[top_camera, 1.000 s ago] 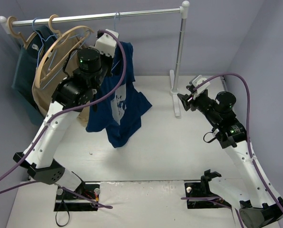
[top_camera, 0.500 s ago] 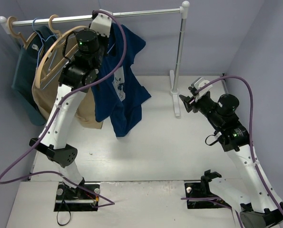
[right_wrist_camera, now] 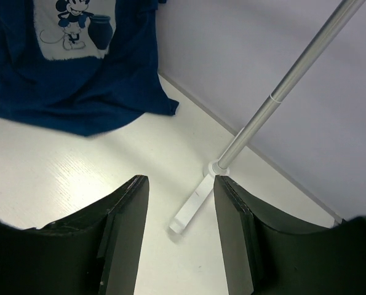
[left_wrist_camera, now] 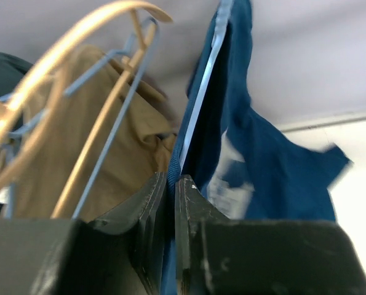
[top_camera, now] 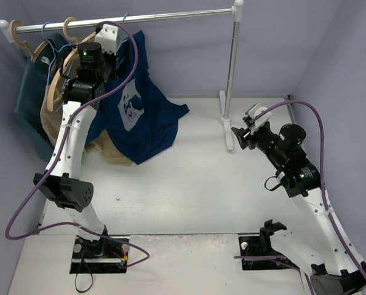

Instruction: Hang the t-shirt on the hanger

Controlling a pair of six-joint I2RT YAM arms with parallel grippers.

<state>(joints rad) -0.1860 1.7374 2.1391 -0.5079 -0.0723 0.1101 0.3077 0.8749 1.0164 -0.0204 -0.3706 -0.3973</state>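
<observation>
- Two black-and-white robot arms are bolted at the near edge of the white worktop (top_camera: 189, 184), one tool on each.
- Right tool (right_wrist_camera: 179, 227): the jaws stand apart with nothing between them. It hangs above the worktop, well apart from the garments and pointed toward them.
- One navy-blue short-sleeved t-shirt (top_camera: 143, 117) hangs at the far left, on the right of the other garments. Its lower edge is down at worktop level.
- Left tool (left_wrist_camera: 171, 181): it is raised to the rail, jaws all but closed. They pinch the lower end of one arm of the thin light-blue hanger (left_wrist_camera: 198, 104), which runs up inside the t-shirt's fabric.
- One silver garment rail (top_camera: 170, 15) spans the far side, carried on the right by one upright post with a white foot (top_camera: 227, 132).
- There are three garments in all. The tan garment (top_camera: 112, 152) and the dark teal garment (top_camera: 30, 98) hang to the left of the t-shirt.
- Two tan wooden hangers (top_camera: 69, 26) show hooks on the rail.
- Left wrist view only: the grip on the hanger, and a second light-blue hanger lying against the tan garment.
- Right wrist view only: the pale chest print (right_wrist_camera: 72, 24) is legible as Mickey Mouse.
- Top view only: both arms together. It shows that the held hanger's hook sits on the rail.
</observation>
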